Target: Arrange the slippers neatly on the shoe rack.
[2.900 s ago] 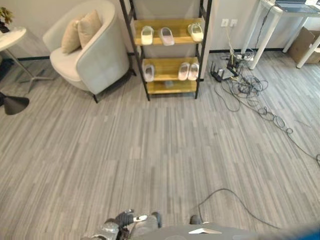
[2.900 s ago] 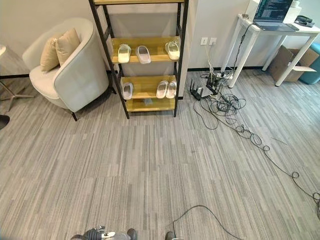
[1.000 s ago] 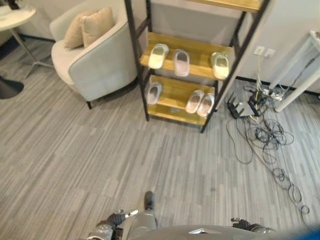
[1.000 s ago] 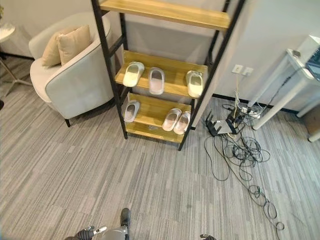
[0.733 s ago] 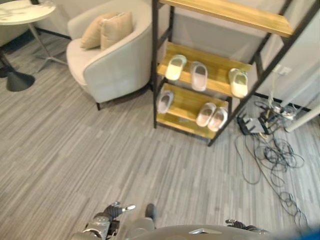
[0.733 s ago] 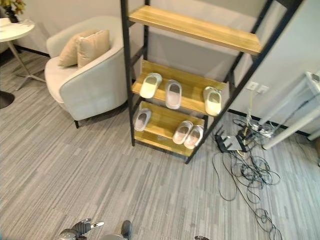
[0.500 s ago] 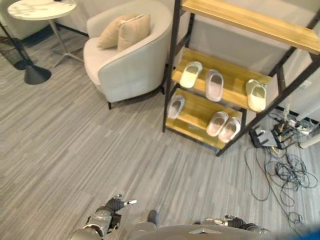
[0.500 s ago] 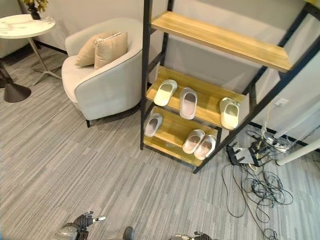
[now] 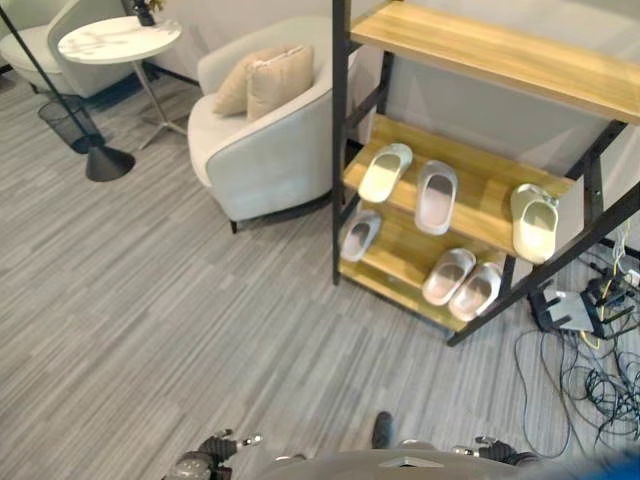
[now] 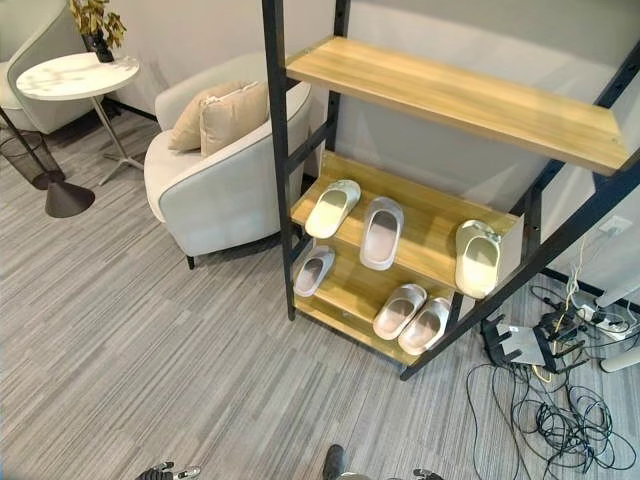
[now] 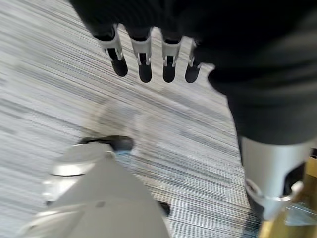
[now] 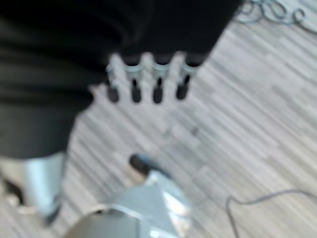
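Slippers sit on the two lower boards of the shoe rack [image 10: 420,90], at about one o'clock from the robot and well apart from it. On the middle shelf a cream slipper [image 10: 333,207] and a pale pink slipper [image 10: 382,231] lie side by side, and a second cream slipper [image 10: 478,258] rests alone near the right post. On the bottom shelf a single grey slipper [image 10: 314,270] lies at the left, and a close pair [image 10: 411,318] at the right. The cream pair is split, so the arranging is not yet done.

The left hand [image 11: 143,52] hangs over the floor with its fingers straight and released, holding nothing; the right hand [image 12: 146,82] likewise, fingers relaxed and empty.

Risks, as I judge them: the armchair [image 10: 225,170] stands just beside the rack's left post and could foul the left arm. A tangle of cables [image 10: 555,405] lies at about two o'clock and could snag a step. Reaching under the top board, a hand might knock a neighbouring slipper off the shelf edge.
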